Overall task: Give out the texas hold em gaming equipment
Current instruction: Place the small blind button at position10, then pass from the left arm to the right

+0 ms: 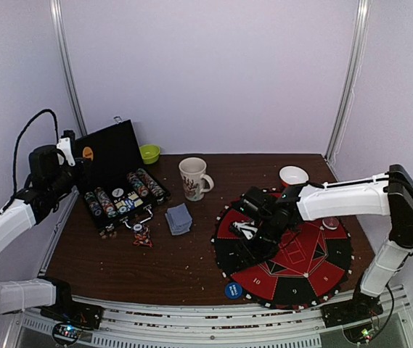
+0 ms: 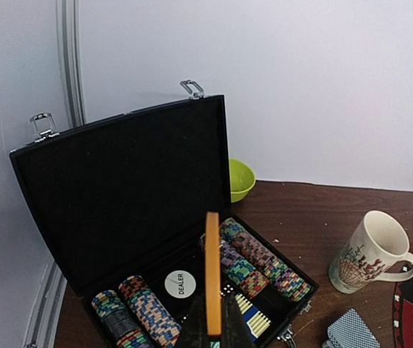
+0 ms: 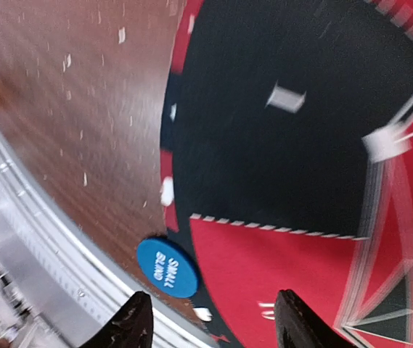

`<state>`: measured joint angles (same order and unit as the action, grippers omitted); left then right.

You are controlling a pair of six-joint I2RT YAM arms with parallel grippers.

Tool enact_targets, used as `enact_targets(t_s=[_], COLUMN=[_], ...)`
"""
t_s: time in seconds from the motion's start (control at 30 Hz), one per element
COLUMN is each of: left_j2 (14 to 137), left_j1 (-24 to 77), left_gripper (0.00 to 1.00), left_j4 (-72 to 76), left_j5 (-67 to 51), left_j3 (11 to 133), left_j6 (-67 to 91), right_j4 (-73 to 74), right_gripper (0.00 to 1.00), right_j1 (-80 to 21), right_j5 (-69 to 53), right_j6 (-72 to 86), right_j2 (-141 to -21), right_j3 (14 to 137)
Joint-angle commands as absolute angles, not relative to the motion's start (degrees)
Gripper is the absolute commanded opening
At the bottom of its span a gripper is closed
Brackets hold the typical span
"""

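1. The left gripper (image 2: 213, 332) is clamped on an orange disc (image 2: 213, 272), held edge-up above the open case (image 2: 119, 196) at the table's (image 1: 177, 268) left side.
2. Inside the case are rows of chips (image 2: 253, 264) and a white dealer disc (image 2: 180, 283).
3. The right gripper (image 3: 213, 326) has its fingers apart with nothing between them. It hangs over the near-left part of the round red-and-black mat (image 1: 293, 254).
4. A blue disc (image 3: 167, 267) lies flat just under those fingers at the mat's near rim, partly on the mat and partly on the wood. I take that one as delivered.
5. A stack of cards (image 1: 179, 219) sits between case and mat, near the mug (image 1: 194, 178). A few loose chips (image 1: 142, 235) lie just in front of the case.
6. Step in hand, as I read it: getting the orange disc out to the mat.
7. Next, I want the left arm swung right, clear of the lid, mug and cards. Then turn the disc flat, lower it and let go.
8. The right arm should back off the mat first so the two don't meet.
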<state>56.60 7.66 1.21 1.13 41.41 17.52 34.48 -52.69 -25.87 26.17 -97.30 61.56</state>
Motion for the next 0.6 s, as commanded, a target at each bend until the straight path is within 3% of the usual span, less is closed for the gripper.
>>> enact_targets(t_s=[0.0,0.13,0.27,0.43,0.5,0.57], left_j2=[56.5,56.4,57.1,56.7,56.9,57.2], left_j1=[7.1,7.1,7.4,10.7,12.6,14.7], left_gripper=[0.00,0.00,0.00,0.00,0.00,0.00], left_j4=[5.6,14.0,29.7,38.0,38.8,39.1], left_j5=[-4.1,-23.1,-47.5,-59.6,-63.0,-65.3], left_j3=[41.8,40.1,36.6,35.0,35.2,35.3], left_j6=[17.5,18.4,25.3,28.9,28.7,28.5], right_j4=[49.7,40.8,16.4,-3.9,-4.0,-3.4], right_gripper=[0.60,0.60,0.66,0.75,0.97,1.00], right_j1=[-52.7,-52.7,-52.8,-53.4,-54.2,-55.2], right_j5=[-8.2,-10.9,-21.4,-32.0,-32.9,-32.2], right_j6=[20.9,17.1,17.0,20.6,20.2,19.4], right_j2=[-93.5,-89.4,-86.1,-93.7,-98.5,-102.3], right_j3=[73.2,81.0,82.1,88.0,93.8,98.6])
